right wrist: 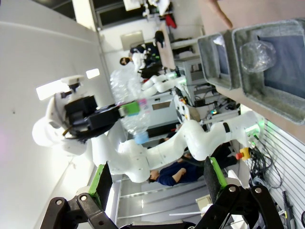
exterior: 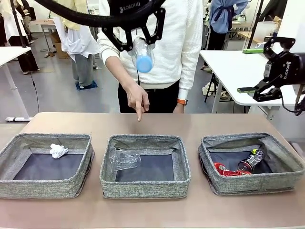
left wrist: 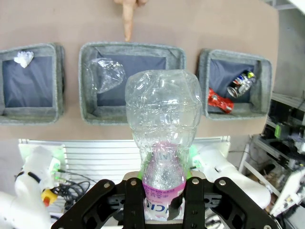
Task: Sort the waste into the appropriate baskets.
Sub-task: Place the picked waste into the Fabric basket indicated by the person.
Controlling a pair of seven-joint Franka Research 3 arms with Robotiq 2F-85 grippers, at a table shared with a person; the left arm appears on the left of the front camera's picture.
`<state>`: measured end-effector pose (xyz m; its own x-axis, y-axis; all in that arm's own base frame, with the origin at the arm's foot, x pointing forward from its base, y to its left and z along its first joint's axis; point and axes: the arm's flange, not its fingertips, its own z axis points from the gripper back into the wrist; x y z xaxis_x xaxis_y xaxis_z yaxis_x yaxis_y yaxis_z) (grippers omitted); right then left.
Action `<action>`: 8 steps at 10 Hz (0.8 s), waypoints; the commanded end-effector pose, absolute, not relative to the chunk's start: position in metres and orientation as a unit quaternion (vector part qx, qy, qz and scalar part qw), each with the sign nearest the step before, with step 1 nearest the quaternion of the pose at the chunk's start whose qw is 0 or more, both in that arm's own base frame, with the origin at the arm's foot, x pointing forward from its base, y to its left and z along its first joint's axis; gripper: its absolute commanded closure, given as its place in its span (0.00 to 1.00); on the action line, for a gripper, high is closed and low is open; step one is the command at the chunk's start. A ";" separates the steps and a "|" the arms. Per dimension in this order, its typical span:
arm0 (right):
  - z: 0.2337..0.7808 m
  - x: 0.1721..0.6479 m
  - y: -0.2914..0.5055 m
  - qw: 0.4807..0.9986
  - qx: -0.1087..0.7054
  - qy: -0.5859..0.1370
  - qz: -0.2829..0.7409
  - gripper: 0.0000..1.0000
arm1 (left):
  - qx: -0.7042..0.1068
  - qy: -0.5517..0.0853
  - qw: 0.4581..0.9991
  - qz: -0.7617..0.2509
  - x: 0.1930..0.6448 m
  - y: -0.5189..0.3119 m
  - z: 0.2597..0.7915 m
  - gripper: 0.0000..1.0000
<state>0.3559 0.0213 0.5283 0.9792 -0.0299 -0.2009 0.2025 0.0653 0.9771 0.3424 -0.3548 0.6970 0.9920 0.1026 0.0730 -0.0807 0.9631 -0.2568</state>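
My left gripper [exterior: 141, 42] hangs high over the middle of the table, shut on a clear plastic bottle [exterior: 143, 56] whose blue cap points toward the camera. From the left wrist view the bottle [left wrist: 163, 119] stands between the fingers, above the middle basket [left wrist: 131, 116]. That middle basket [exterior: 145, 187] holds a crumpled piece of clear plastic [exterior: 124, 159]. A white tissue wad [exterior: 58, 150] lies in the left basket [exterior: 43, 188]. The right basket [exterior: 257, 183] holds a red can [exterior: 225, 169] and a dark can [exterior: 250, 160]. My right gripper [exterior: 257, 90] is open and empty, raised at the far right.
A person stands across the table, one hand [exterior: 137, 101] pointing a finger down just beyond the middle basket. Bare brown tabletop [exterior: 152, 121] lies behind and in front of the baskets. A white table [exterior: 233, 67] stands behind my right arm.
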 end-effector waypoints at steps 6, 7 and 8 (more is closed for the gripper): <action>0.533 0.356 0.023 0.719 0.687 0.065 -0.088 0.00 | -0.087 -0.012 0.995 0.050 0.323 -0.404 0.454 0.78; 0.533 0.356 0.023 0.719 0.687 0.065 -0.088 0.00 | -0.067 -0.026 0.996 0.056 0.326 -0.409 0.453 0.78; 0.533 0.356 0.023 0.719 0.687 0.065 -0.088 0.00 | -0.062 -0.034 0.996 0.059 0.328 -0.410 0.457 0.78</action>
